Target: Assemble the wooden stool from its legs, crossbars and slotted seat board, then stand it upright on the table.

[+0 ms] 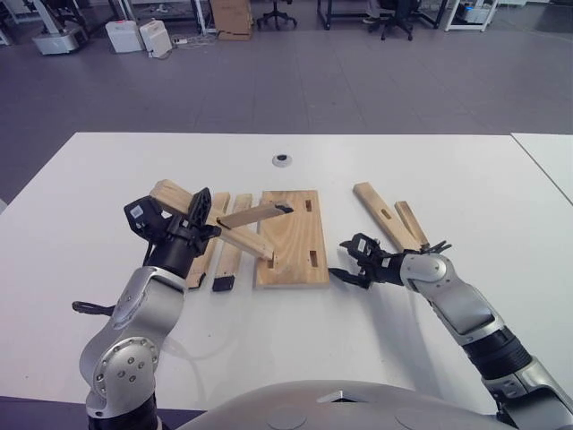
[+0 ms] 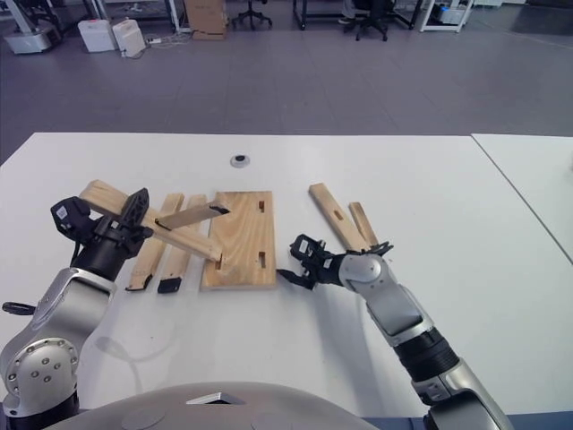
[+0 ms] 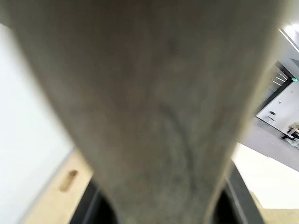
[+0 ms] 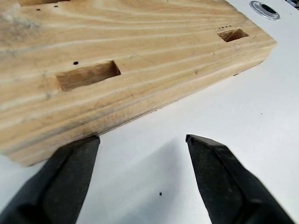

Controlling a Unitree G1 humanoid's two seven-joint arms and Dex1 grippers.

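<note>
The slotted seat board lies flat mid-table. My left gripper is shut on a wooden leg that slants down to the board's near left slot; a crossbar sticks out of that leg over the board. In the left wrist view the held leg blocks most of the picture. My right gripper is open just off the board's near right corner; in the right wrist view the board's edge lies in front of its spread fingers. Two pieces lie left of the board. Two more lie to its right.
A small round grommet is set in the white table behind the board. A second table stands at the far right. A black cable trails by my left arm.
</note>
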